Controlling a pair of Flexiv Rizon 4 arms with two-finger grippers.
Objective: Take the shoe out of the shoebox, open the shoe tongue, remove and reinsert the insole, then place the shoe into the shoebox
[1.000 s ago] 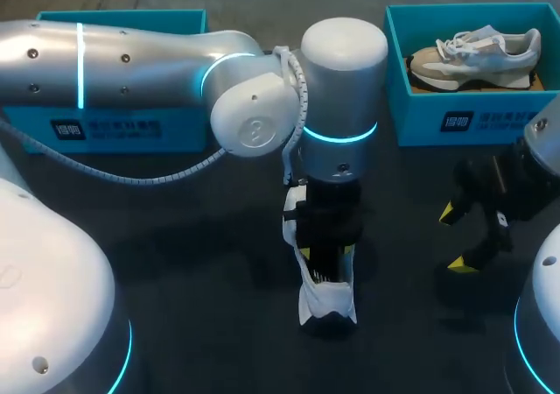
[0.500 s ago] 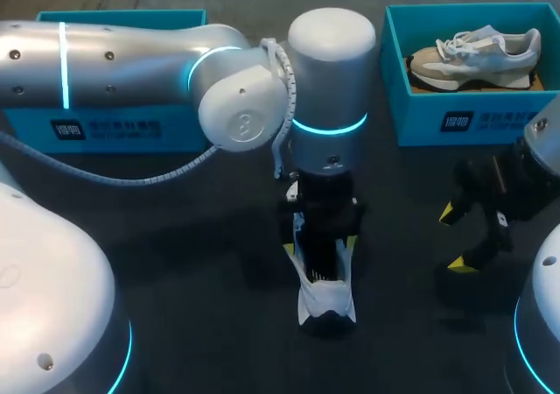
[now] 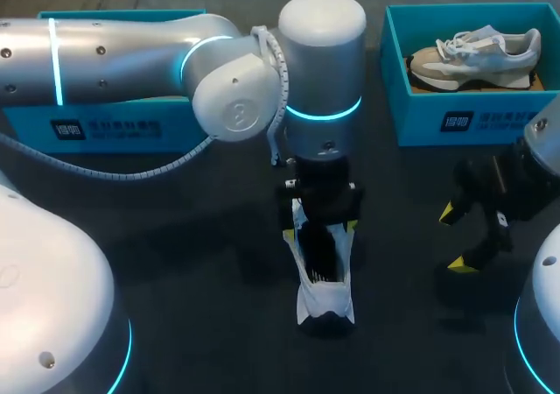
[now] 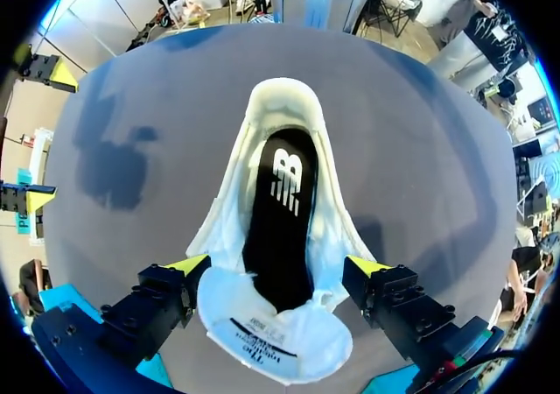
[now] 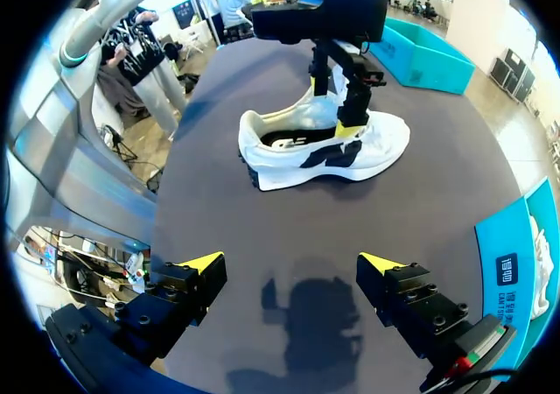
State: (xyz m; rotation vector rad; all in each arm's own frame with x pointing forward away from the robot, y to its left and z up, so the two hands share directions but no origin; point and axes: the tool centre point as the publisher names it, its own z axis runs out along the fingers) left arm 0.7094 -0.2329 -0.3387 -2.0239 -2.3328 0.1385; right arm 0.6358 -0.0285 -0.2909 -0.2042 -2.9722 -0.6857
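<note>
- Our left pincer [image 4: 278,267] [image 3: 319,229] stands spread, with one yellow-tipped finger on each side of the white shoe [image 4: 219,223] [image 3: 324,305] [image 5: 297,162]. We cannot tell whether either finger touches it.
- The white shoe stands upright on its sole on the dark table [image 3: 175,236], outside both boxes.
- The tongue [image 4: 271,337] is folded out toward the toe of the white shoe and lies between the fingers of the left pincer.
- The black insole [image 4: 280,210] lies inside the white shoe and shows through the opened top as far as the heel.
- Our right pincer [image 5: 293,267] [image 3: 455,236] is spread with nothing between its fingers. It hangs over bare table, well apart from the white shoe, on our right side of it.
- A blue box [image 3: 411,118] stands beyond the white shoe on our right side. A second shoe [image 3: 477,52] lies inside it.
- Another blue box [image 3: 122,127] stands beyond the white shoe on our left side, partly hidden by our left arm.
</note>
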